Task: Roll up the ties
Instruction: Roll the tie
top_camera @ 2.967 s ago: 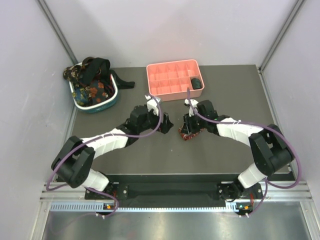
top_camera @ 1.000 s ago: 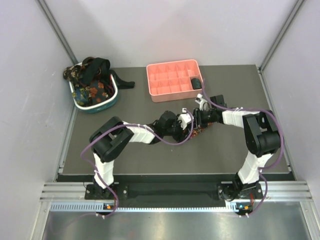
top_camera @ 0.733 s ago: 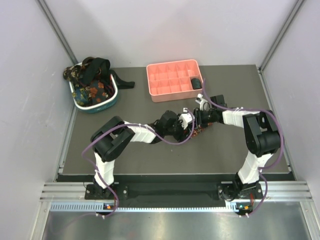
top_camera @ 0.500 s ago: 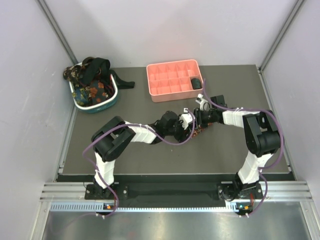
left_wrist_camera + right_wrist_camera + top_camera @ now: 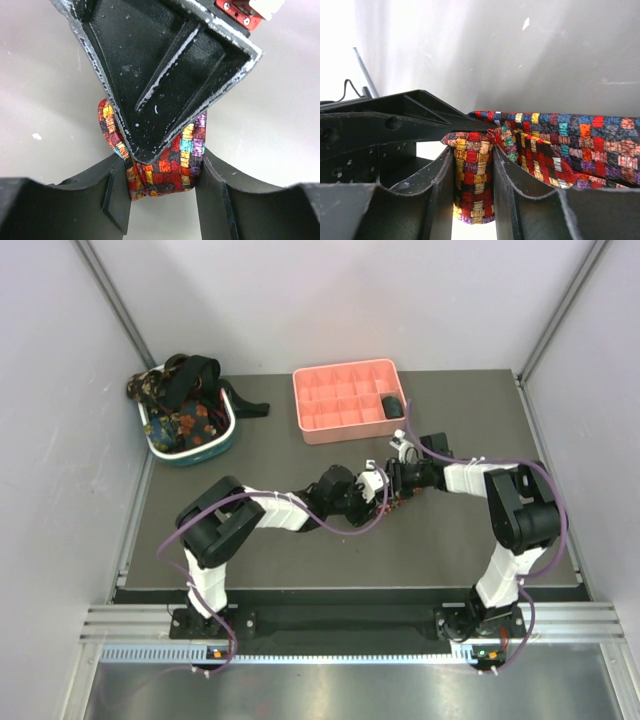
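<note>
The plaid tie [image 5: 167, 172] is a small red-yellow-dark bundle on the dark mat at mid-table, mostly hidden under the grippers in the top view [image 5: 392, 503]. My left gripper [image 5: 161, 167] holds the rolled bundle between both jaws; it also shows in the top view [image 5: 377, 492]. My right gripper [image 5: 474, 167] is shut on a fold of the same tie [image 5: 472, 175], with more cloth spread to its right [image 5: 570, 145]. In the top view the right gripper [image 5: 399, 482] meets the left one tip to tip. One right finger [image 5: 165, 75] hangs over the roll.
A teal-and-white basket [image 5: 224, 443] at the far left holds several dark and floral ties [image 5: 185, 405]. A pink compartment tray [image 5: 340, 368] stands at the back centre with a black rolled tie [image 5: 392, 406] in its right compartment. Grey walls close in both sides.
Since three seconds ago my left arm has swung right and its gripper has closed in on the tie beside my right gripper. Over the last second almost nothing has moved.
</note>
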Robot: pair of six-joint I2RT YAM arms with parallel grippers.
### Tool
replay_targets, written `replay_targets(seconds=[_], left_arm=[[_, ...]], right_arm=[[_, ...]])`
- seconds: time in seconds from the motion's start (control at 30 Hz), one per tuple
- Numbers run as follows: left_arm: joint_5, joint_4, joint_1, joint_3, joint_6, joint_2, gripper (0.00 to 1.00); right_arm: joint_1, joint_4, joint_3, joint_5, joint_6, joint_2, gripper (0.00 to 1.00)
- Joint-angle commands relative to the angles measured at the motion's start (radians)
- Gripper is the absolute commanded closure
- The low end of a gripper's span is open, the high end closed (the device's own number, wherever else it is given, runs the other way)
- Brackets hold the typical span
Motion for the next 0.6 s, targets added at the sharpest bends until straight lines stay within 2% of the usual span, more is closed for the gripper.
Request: replay_targets(seconds=[0.0, 0.33, 0.4, 0.53, 0.57], left_arm=[[-0.042, -0.065, 0.016, -0.034, 0.022, -0.098, 0.58], [-0.051, -0.139, 0.015, -0.042, 0.012, -0.130, 0.60], [-0.057, -0.160, 0.015, -0.029, 0.012, -0.122, 0.60], [-0.077, -0.223, 0.015, 0.003, 0.012, -0.106, 0.62], [-0.085, -0.237, 0.015, 0.015, 0.010, -0.098, 0.62]], right_arm=[[-0.006, -0.030, -0.056, 0.113, -0.029, 0.003, 0.76], [0.037, -0.013, -0.058, 0.124, -0.004, 0.000, 0.73], [0.037, -0.030, -0.039, 0.129, -0.013, 0.000, 0.68], [0.028, -0.047, -0.021, 0.138, -0.013, 0.002, 0.52], [0.025, -0.047, -0.016, 0.140, -0.013, -0.004, 0.51]])
